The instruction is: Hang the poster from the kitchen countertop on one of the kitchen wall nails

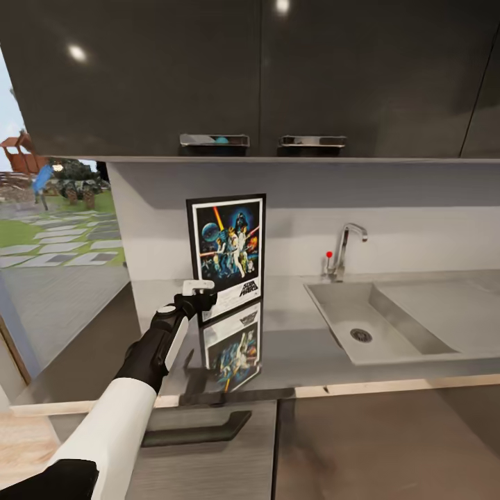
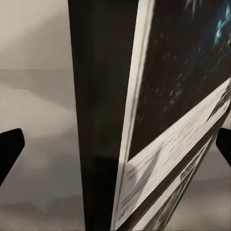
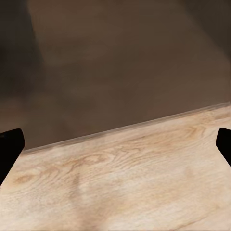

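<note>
The black-framed Star Wars poster stands upright on the stainless-steel kitchen countertop against the grey back wall, and the steel mirrors it below. My left gripper is open at the poster's lower left edge. In the left wrist view the poster's frame edge runs between the two spread fingers. My right gripper is open over pale wood floor, beside a dark cabinet front. The wall nails are out of view.
Right of the poster lie a sink basin and a slim tap with a small red knob. Dark glossy upper cabinets hang low above the worktop. A tall window is at the left. A drawer handle sits below the counter edge.
</note>
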